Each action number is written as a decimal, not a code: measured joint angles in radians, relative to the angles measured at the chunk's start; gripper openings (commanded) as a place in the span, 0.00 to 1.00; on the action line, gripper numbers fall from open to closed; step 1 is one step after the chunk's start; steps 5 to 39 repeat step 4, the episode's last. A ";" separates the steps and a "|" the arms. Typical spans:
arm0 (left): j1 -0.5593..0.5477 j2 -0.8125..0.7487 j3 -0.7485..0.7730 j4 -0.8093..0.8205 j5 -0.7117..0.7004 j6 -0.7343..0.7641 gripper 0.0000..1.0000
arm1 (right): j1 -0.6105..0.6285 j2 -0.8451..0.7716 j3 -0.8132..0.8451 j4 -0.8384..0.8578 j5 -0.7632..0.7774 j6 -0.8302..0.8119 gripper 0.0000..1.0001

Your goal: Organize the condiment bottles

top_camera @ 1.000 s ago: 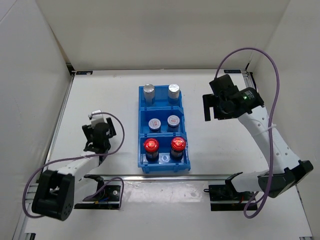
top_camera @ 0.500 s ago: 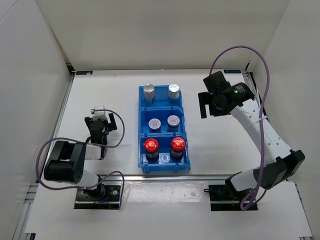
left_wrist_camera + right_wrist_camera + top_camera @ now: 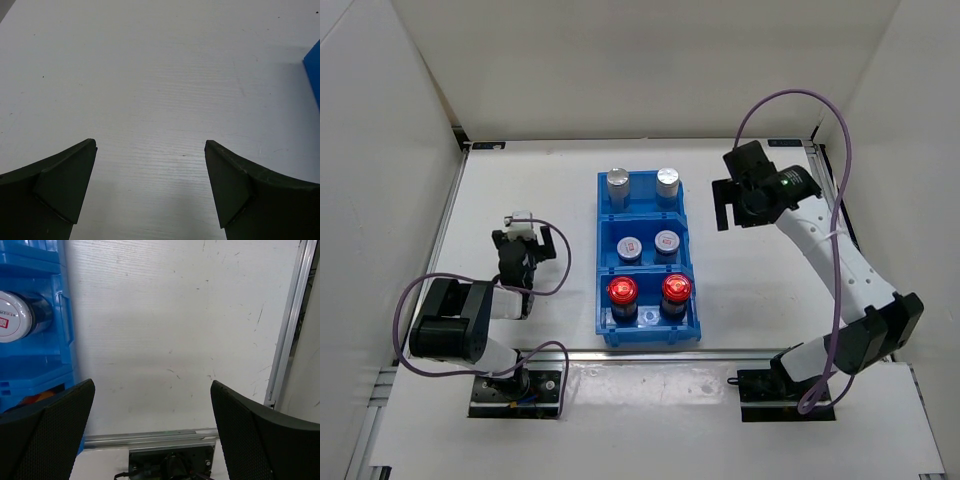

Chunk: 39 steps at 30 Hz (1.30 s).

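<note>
Six condiment bottles stand in the blue bin. Two silver-capped bottles are in the far compartment, two short bottles with red-marked caps in the middle, and two red-capped bottles in the near one. My left gripper is open and empty over bare table left of the bin; its wrist view shows only table and a bin corner. My right gripper is open and empty to the right of the bin. Its wrist view shows one red-marked bottle at the left.
White walls enclose the table on three sides. An aluminium rail runs along the right edge, and another runs along the near edge. The arm bases sit at the front. The bin's right wall is close to my right gripper's left finger.
The left arm has folded back and its gripper has moved slightly farther up the table. The right gripper has shifted a little left and away from the front. The bottles have not moved.
</note>
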<state>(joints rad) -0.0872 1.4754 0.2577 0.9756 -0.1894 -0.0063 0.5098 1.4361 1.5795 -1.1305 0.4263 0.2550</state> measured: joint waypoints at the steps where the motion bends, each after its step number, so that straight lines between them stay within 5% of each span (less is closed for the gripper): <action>1: 0.000 0.000 0.000 0.000 0.003 0.002 1.00 | -0.002 0.006 0.000 0.003 0.003 0.000 1.00; 39: 0.000 0.000 0.000 0.000 0.011 0.003 1.00 | -0.006 0.025 -0.002 0.009 0.015 -0.005 1.00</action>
